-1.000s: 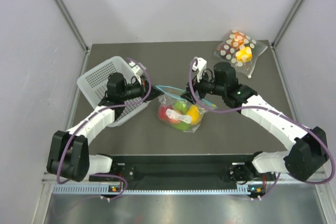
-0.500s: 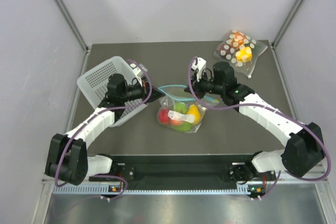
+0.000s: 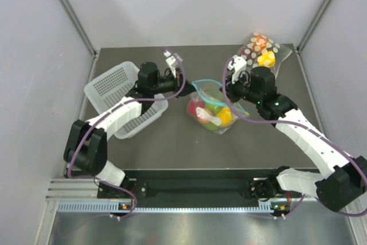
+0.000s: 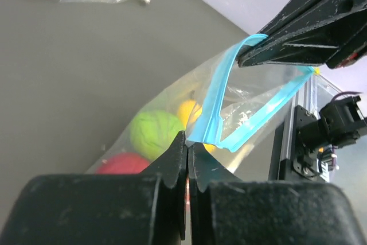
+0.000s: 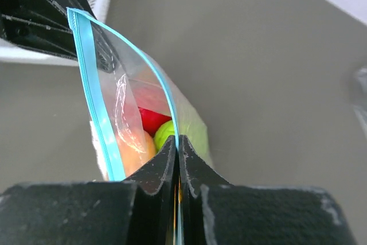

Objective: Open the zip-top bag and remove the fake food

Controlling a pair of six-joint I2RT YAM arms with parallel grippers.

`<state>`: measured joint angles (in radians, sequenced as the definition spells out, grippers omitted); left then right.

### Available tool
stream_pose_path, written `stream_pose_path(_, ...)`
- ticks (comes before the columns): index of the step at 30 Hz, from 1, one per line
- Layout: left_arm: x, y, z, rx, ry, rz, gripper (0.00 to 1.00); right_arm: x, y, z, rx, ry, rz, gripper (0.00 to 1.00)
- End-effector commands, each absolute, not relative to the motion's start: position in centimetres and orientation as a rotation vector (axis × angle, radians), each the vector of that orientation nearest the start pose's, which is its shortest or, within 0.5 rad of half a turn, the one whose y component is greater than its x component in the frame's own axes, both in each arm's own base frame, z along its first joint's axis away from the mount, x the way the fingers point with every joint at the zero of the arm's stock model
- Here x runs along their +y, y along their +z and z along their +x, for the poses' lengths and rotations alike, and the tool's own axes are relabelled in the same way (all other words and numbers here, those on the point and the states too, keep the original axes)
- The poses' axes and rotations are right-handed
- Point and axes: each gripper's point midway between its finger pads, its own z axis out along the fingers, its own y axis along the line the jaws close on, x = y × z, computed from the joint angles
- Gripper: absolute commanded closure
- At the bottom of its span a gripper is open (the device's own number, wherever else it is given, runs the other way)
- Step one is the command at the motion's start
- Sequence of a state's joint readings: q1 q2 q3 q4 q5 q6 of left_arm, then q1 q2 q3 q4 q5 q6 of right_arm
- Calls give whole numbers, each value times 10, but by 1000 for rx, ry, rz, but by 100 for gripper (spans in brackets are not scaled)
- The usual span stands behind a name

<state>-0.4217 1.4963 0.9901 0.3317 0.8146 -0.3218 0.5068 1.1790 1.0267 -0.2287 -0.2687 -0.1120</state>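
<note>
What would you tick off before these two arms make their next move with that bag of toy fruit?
1. Left end effector shut on one lip of the zip-top bag: ok.
2. Right end effector shut on the opposite lip: ok.
3. Teal zip strip parted between them: ok.
4. Fake food out of the bag: not ok, it sits inside.
5. Mouth wide enough for a fruit: cannot tell.
</note>
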Motion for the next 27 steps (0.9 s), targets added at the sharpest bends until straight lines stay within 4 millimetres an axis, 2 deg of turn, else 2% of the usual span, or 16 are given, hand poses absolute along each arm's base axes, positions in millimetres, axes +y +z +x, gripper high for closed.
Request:
stream_pose_path(1, -321, 276, 341, 1604, -1208, 763, 100, 197, 292, 320, 1741, 431, -673, 100)
stream_pose_path(3, -326, 270, 356, 1640, -1188, 706, 98, 185, 300, 321, 1733, 387, -635, 100)
stream_pose_path(4, -328, 270, 363, 1646, -1184, 687, 94, 182, 303, 321, 1730, 372, -623, 100)
stream_pose_path(7, -330, 258, 372, 1691, -1180, 653, 72, 176, 301, 322, 1748, 344, -597, 100)
stream_pose_path(10, -328, 241, 368, 1752, -1191, 630, 56, 178, 285, 326, 1793, 368, -564, 100)
stream_pose_path(11, -327, 237, 365, 1771, -1195, 615, 47, 181, 279, 327, 1809, 378, -557, 100)
stream_pose_path(12, -322, 230, 359, 1796, -1197, 595, 45, 183, 269, 329, 1830, 398, -532, 100)
stream_pose_path(15, -314, 219, 349, 1840, -1190, 548, 44, 190, 258, 331, 1845, 433, -493, 100)
stream_pose_path(19, -298, 210, 326, 1899, -1198, 409, 45, 200, 252, 333, 1852, 471, -450, 100)
stream_pose_path(22, -294, 214, 310, 1898, -1227, 318, 47, 204, 249, 336, 1856, 462, -424, 100)
stream_pose_path(25, -296, 227, 293, 1861, -1300, 271, 48, 207, 248, 337, 1853, 473, -414, 100)
stream_pose_path(27, -303, 245, 286, 1797, -1381, 250, 46, 210, 248, 335, 1846, 487, -414, 100)
